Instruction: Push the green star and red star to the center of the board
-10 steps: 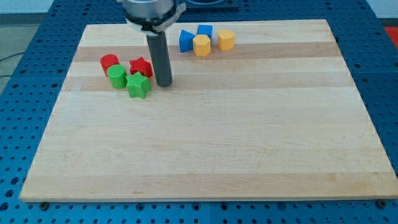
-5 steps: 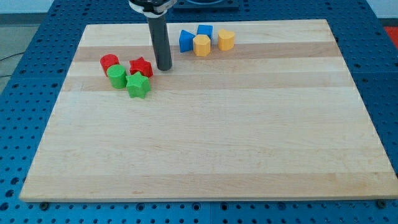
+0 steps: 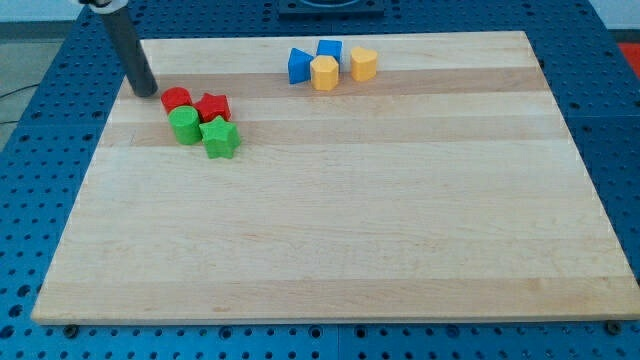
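tip [image 3: 146,92] is parked up-left of the cluster, touching nothing; no jaws, just a bare rod. red star [image 3: 212,107] and green star [image 3: 221,138] sit down-right of it. approach step judged in hand; a down-right push toward centre is needed next.

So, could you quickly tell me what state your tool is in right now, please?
Tool: a plain rod, no jaws, holding nothing. My tip rests on the board just to the view's upper left of the red block, touching no block.
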You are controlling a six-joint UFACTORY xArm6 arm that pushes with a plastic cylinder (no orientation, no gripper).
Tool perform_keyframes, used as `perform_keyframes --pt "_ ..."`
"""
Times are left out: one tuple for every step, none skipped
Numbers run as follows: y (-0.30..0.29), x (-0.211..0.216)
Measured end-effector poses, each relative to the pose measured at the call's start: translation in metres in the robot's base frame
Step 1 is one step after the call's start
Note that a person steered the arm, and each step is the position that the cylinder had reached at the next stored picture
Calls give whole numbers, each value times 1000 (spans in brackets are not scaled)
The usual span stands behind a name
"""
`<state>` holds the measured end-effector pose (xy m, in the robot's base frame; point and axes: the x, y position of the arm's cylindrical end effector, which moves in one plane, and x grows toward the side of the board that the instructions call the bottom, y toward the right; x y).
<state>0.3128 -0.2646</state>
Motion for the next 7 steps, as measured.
perform_keyframes --pt "72 40" --pt "96 48" --pt "80 39" --pt "55 2" --pt "130 54" --pt "144 104" --pt "135 102"
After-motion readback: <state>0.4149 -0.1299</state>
